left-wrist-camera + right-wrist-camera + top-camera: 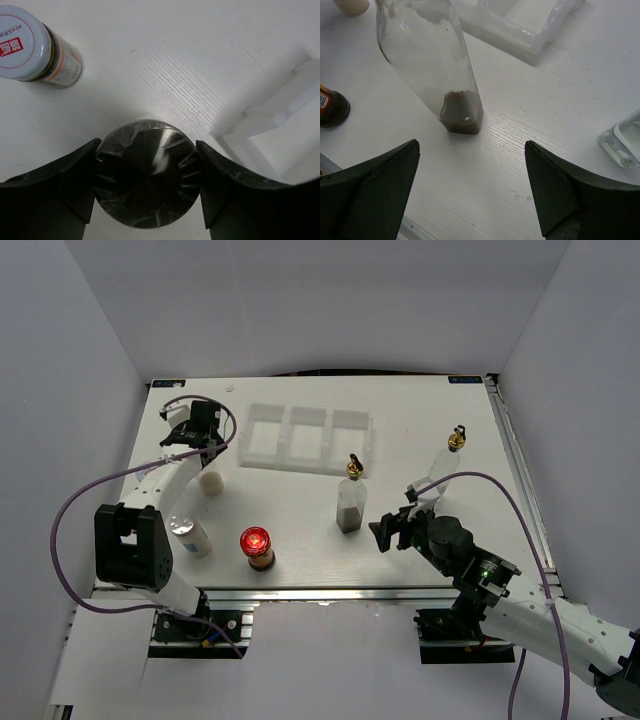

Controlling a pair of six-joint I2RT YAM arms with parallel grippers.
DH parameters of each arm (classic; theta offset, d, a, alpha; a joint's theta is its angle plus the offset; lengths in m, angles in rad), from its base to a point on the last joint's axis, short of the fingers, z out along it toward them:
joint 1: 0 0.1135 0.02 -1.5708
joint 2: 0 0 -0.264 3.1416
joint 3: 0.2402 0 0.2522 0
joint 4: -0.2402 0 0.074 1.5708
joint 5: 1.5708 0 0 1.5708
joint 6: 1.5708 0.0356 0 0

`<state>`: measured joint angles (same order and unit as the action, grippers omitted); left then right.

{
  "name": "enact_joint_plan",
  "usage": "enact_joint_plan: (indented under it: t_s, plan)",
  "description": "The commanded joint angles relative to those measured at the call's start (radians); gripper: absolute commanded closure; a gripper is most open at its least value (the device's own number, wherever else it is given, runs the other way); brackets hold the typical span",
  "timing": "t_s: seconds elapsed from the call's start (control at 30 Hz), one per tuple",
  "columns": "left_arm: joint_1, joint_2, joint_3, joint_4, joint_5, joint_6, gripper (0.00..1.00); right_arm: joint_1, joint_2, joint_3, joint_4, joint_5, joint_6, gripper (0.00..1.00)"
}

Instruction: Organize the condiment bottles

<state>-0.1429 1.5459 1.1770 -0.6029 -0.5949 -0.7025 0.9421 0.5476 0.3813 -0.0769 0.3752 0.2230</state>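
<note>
Gently: your left end effector (148, 145) is closing to clamp the dark-lidded jar (147, 182) at ten o'clock on the bench (300, 515) by its slick wrapped lid, which may slip on lifting; your right end effector (471, 145) stands open.

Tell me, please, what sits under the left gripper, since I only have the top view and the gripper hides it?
Observer: The left wrist view shows a dark round lid, wrapped in clear film, between the fingers of the left gripper.
Operator: Are they gripping it?
Observer: They flank it closely on both sides, but I cannot tell whether they press.
Operator: And the right gripper?
Observer: In the right wrist view the right gripper is open and empty, and the bottle stands ahead of it.
</note>
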Motion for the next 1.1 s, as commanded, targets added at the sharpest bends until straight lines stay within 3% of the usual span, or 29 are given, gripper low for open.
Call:
enact_joint_plan:
  t_s: [0.0, 0.03, 0.1, 0.2, 0.23, 0.27, 0.47, 0.8, 1.07]
  plan:
    - [0.005, -0.013, 0.050, 0.020, 0.029, 0.020, 0.26, -0.003, 0.005, 0.001, 0.045, 0.027, -0.020, 0.11]
    - [0.005, -0.018, 0.062, 0.022, 0.047, 0.021, 0.42, -0.003, 0.006, 0.004, 0.043, 0.030, -0.020, 0.11]
    - [0.005, -0.032, 0.084, 0.026, 0.064, 0.034, 0.55, -0.002, 0.011, 0.004, 0.042, 0.037, -0.020, 0.11]
    - [0.003, -0.062, 0.136, 0.023, 0.098, 0.063, 0.89, -0.003, 0.017, 0.005, 0.039, 0.047, -0.021, 0.11]
    - [0.003, -0.063, 0.148, 0.025, 0.098, 0.063, 0.89, -0.003, 0.017, 0.007, 0.037, 0.048, -0.020, 0.11]
    - [0.003, -0.075, 0.164, 0.029, 0.128, 0.073, 1.00, -0.003, 0.017, 0.005, 0.037, 0.053, -0.020, 0.11]
    - [-0.075, -0.087, 0.295, 0.120, 0.155, 0.119, 1.00, -0.002, 0.015, 0.004, 0.037, 0.076, -0.017, 0.11]
    - [-0.165, 0.238, 0.752, -0.006, 0.144, 0.202, 1.00, -0.003, 0.014, 0.002, 0.031, 0.100, -0.014, 0.11]
    - [-0.172, 0.394, 0.889, 0.029, 0.164, 0.239, 1.00, -0.002, 0.031, 0.010, 0.020, 0.106, -0.014, 0.11]
